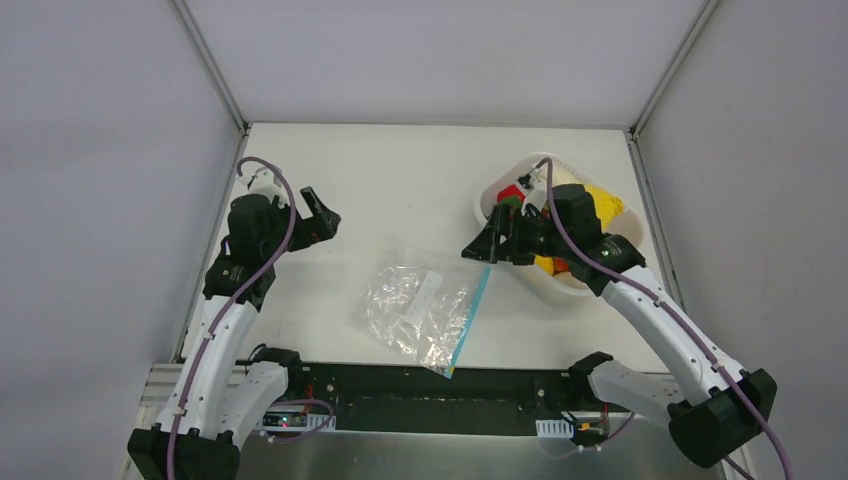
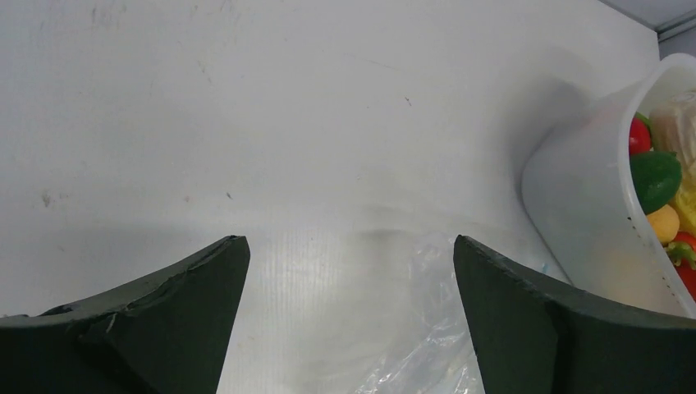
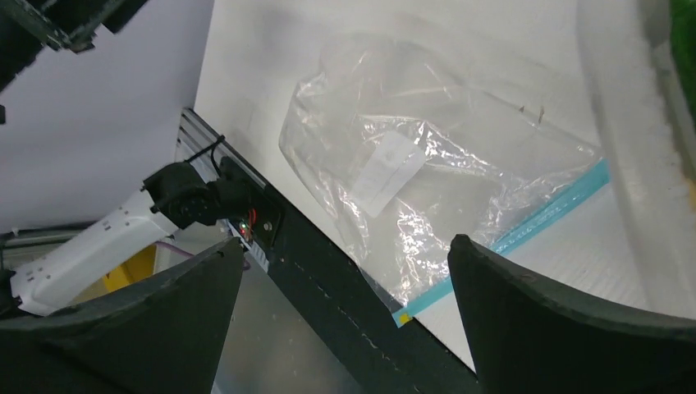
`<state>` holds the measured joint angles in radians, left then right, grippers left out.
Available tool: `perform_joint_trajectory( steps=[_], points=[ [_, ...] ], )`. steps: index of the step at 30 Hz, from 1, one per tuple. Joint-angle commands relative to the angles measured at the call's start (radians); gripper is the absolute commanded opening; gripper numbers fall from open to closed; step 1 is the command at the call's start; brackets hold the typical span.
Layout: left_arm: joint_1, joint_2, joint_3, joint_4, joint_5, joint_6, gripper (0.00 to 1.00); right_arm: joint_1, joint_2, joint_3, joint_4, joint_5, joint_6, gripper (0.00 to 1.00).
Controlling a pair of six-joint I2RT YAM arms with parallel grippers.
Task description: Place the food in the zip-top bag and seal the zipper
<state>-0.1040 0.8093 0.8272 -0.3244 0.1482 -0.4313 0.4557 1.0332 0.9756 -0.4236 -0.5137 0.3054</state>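
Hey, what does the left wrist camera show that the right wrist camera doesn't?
Only the left wrist view: the food seen clearly in the white tub, red, green and yellow pieces. Only the right wrist view: the zip-top bag nearly whole, its white label, the teal zipper, and the left arm's base. Both: part of the bag, the tub's wall, bare white table, and open jaws at the bottom.
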Motion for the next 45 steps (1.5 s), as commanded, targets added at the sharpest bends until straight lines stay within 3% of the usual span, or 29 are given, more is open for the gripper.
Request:
perform_joint_trajectory(
  steps=[1,4,9,15,18,23,26,34,42,45],
  points=[
    [-0.002,-0.042,-0.035,0.059,-0.077,-0.055,0.99,0.107,-0.024,-0.044,-0.026,0.136,0.008,0.98],
    [-0.002,-0.094,-0.051,0.022,-0.141,-0.062,0.99,0.158,-0.043,-0.134,0.002,0.183,0.045,0.98],
    [-0.002,-0.242,-0.175,0.115,-0.111,-0.111,0.99,0.182,-0.091,-0.26,0.031,0.269,0.096,0.99],
    [0.0,-0.346,-0.308,0.28,0.078,-0.167,1.0,0.192,-0.116,-0.365,0.127,0.298,0.16,0.93],
    [-0.002,-0.325,-0.317,0.294,0.203,-0.172,1.0,0.204,-0.092,-0.379,0.106,0.437,0.246,0.88],
    [-0.002,-0.294,-0.296,0.222,0.292,-0.139,1.0,0.244,-0.087,-0.414,0.174,0.452,0.272,0.84],
    [-0.002,-0.305,-0.283,0.163,0.288,-0.1,1.0,0.285,-0.086,-0.405,0.176,0.485,0.259,0.77],
    [-0.002,-0.31,-0.266,0.093,0.272,-0.052,0.97,0.41,-0.056,-0.386,0.15,0.602,0.221,0.77],
    [-0.003,-0.295,-0.235,0.034,0.265,-0.01,0.95,0.694,0.018,-0.4,0.164,0.972,0.339,0.79],
    [-0.003,-0.301,-0.229,0.012,0.266,-0.001,0.94,0.703,0.068,-0.409,0.183,0.974,0.406,0.74]
  ],
)
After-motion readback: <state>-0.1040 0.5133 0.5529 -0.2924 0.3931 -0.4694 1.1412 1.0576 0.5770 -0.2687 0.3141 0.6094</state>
